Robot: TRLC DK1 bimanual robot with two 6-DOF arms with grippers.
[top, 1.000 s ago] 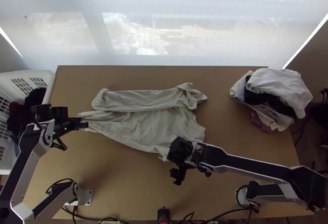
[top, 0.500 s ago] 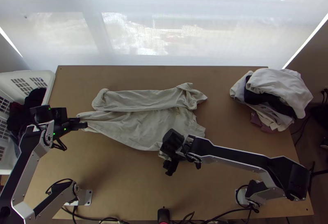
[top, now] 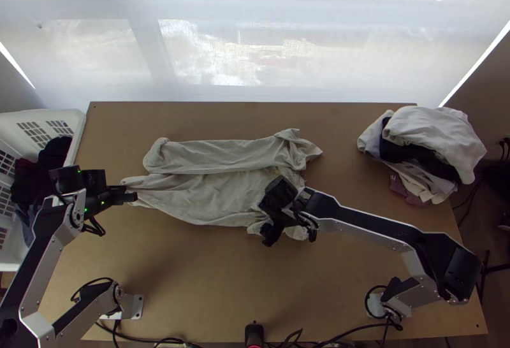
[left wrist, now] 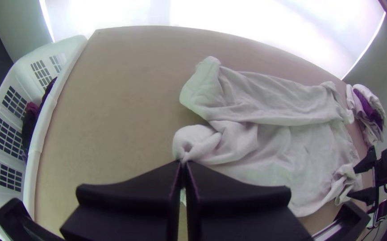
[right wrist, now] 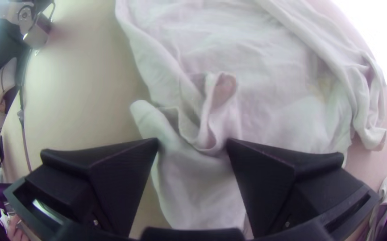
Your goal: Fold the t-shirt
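The pale t-shirt (top: 220, 198) lies wrinkled on the table, its far part folded over in a long strip. My left gripper (top: 131, 195) is at the shirt's left end; in the left wrist view the left gripper (left wrist: 183, 165) is shut on a gathered bit of the cloth (left wrist: 238, 143). Over the shirt's near right edge is my right gripper (top: 270, 236). From its wrist, the right gripper (right wrist: 193, 143) stands open, with a bunched, upturned part of the shirt (right wrist: 206, 129) between and beyond its fingers.
A white laundry basket (top: 78, 132) with dark clothes stands at the table's left edge. A pile of clothes (top: 433, 137) lies at the far right of the table. Bare tabletop (top: 191, 265) stretches in front of the shirt.
My right gripper has moved away from the table's near edge, up the picture. The shirt's near right edge has shifted the same way and is more bunched. My left gripper has hardly moved.
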